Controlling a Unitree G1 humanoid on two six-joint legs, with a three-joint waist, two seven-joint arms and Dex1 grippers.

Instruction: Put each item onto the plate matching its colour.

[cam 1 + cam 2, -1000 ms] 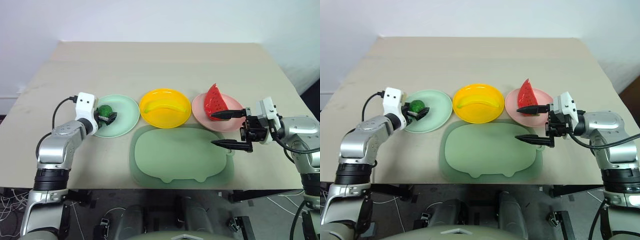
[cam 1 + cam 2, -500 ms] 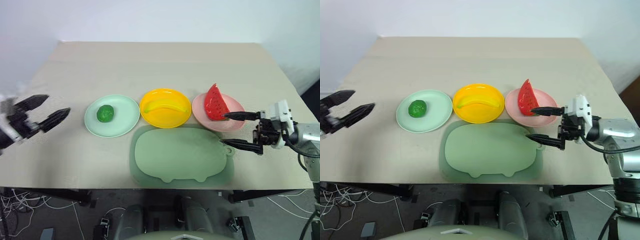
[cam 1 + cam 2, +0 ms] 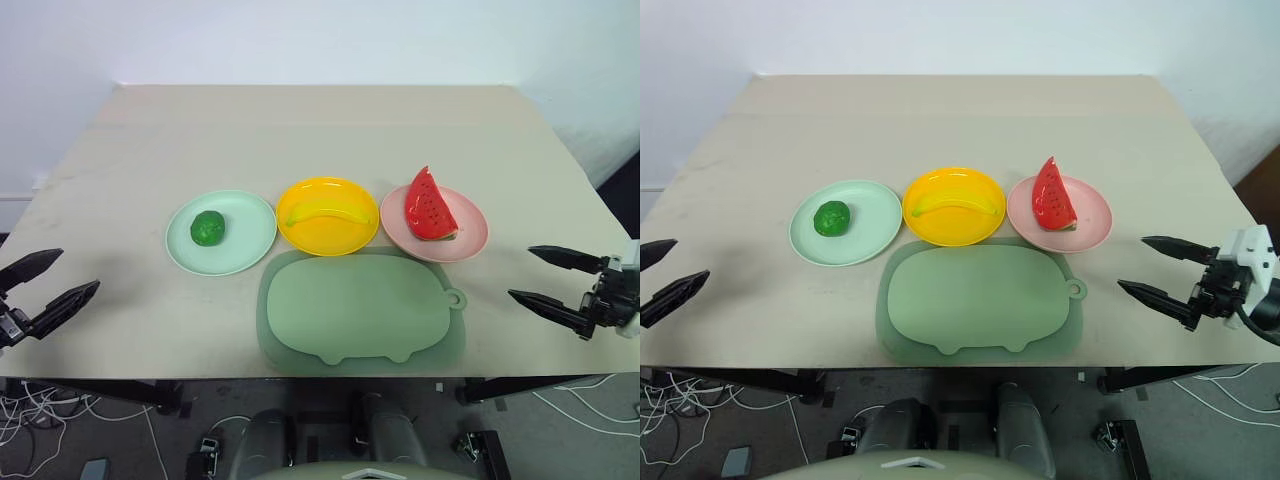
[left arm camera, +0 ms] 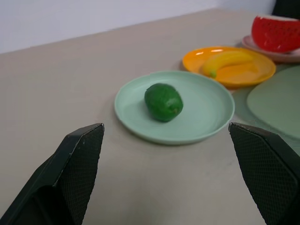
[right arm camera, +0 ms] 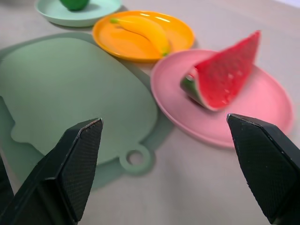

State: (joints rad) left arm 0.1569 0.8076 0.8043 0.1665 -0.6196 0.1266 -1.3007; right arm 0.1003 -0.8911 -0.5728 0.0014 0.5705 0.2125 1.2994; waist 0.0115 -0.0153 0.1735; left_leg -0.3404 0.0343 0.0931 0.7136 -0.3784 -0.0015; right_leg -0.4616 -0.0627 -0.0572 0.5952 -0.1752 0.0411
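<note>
Watermelon (image 3: 430,205), banana (image 3: 325,213) and vegetable (image 3: 208,227) are sitting on matching plates; left gripper (image 3: 45,290) and right gripper (image 3: 550,279) are hovering empty, spread wide, at the desk's (image 3: 320,125) sides.

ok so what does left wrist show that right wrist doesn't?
Left wrist, not right wrist: the whole mint green plate with the green vegetable uncropped, framed by the open left gripper.
Right wrist, not left wrist: the pig-shaped board with its ring loop, and the watermelon wedge in full on the pink plate, framed by the open right gripper.
Shared: the banana on the yellow-orange plate.
</note>
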